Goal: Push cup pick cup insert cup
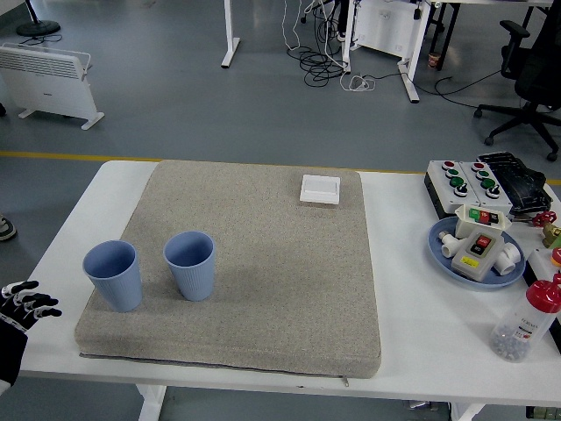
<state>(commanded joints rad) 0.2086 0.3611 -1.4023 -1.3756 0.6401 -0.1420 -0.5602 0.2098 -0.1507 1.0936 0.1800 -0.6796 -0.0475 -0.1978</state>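
Left hand (26, 303) fingers apparently apart, two cups (114, 275) upright on mat (263, 289), switch (320, 189) beyond.

Grey floor (175, 96) with yellow line (53, 156), white heater (48, 79), tangled cables (320, 61), black office chair (535, 70)

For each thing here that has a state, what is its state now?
Left cup: upright, empty, on the mat.
Right cup: upright, empty, apart from the left cup.
Left hand: open, at the table's left edge, holding nothing.
Bottle: upright, red cap on.
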